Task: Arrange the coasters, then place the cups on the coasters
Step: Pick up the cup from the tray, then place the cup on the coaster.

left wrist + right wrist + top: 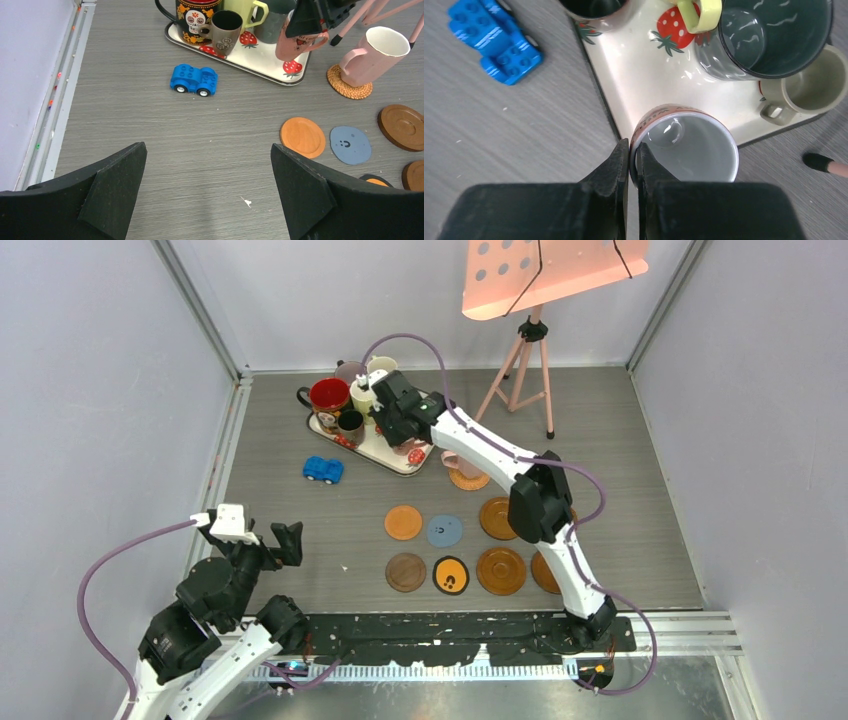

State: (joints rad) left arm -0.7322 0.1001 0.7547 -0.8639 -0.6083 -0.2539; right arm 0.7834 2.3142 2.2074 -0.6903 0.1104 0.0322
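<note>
Bare grey tabletop (150, 115) lies open near left, under my wide, empty left gripper (207, 149). My right gripper (633, 150) pinches the rim of a mauve-pink ceramic mug (694, 150) at the near edge of the white strawberry-print tray (639, 85).

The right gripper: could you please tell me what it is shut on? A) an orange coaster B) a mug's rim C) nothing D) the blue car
B: the right gripper pinches the rim of the mug, one finger inside and one outside, at a corner of the tray.
</note>
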